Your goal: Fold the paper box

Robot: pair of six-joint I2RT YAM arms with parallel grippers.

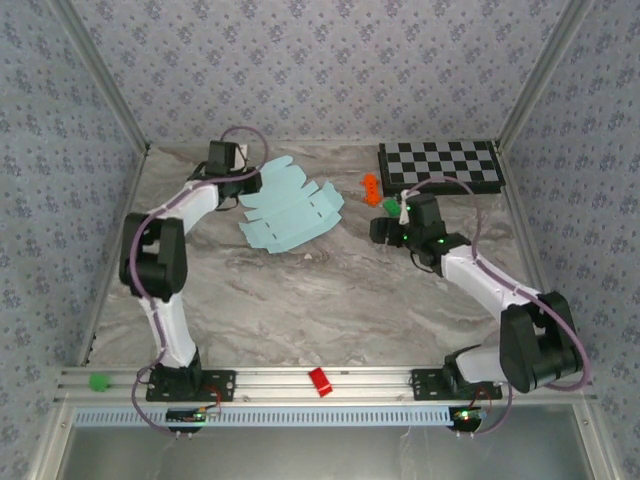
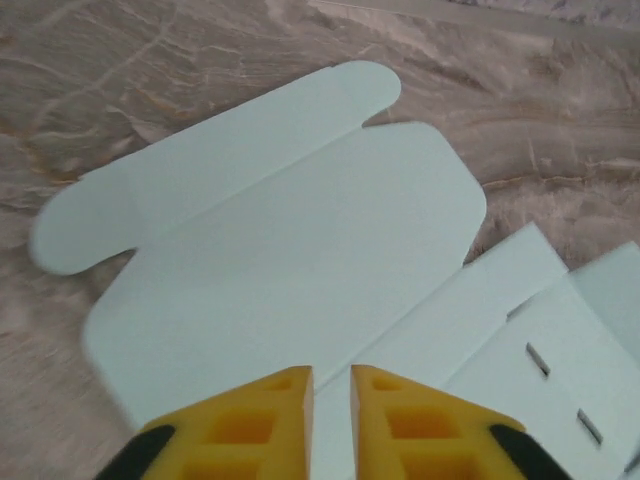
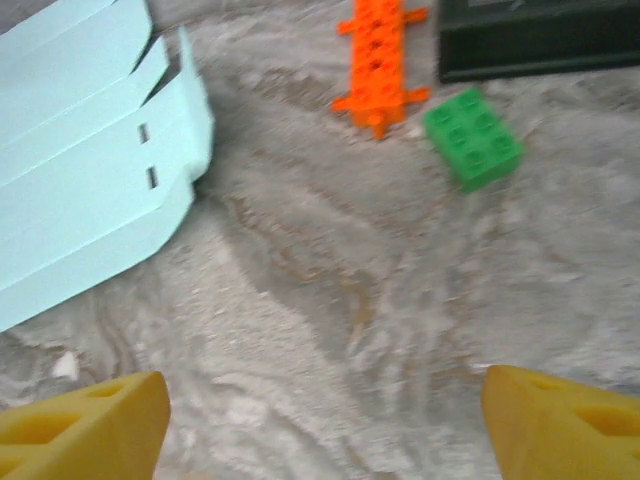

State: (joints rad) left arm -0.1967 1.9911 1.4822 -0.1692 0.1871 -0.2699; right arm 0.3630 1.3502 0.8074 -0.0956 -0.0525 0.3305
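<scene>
The paper box (image 1: 290,210) is a flat pale aqua die-cut sheet lying unfolded on the marble table at back centre. In the left wrist view the paper box (image 2: 300,240) shows a rounded flap at the far end and slots at the right. My left gripper (image 1: 243,187) is at the sheet's left edge; its yellow fingers (image 2: 270,410) point down over the card with only a narrow slit between them, and nothing is seen between them (image 2: 331,385). My right gripper (image 1: 385,232) hangs wide open (image 3: 325,420) over bare table, right of the sheet's edge (image 3: 80,190).
An orange brick piece (image 1: 371,187) (image 3: 380,60) and a green brick (image 1: 391,208) (image 3: 473,137) lie just right of the sheet. The black-and-white checkered board (image 1: 440,165) (image 3: 540,40) sits at back right. A red block (image 1: 320,381) and a green one (image 1: 98,380) rest on the front rail.
</scene>
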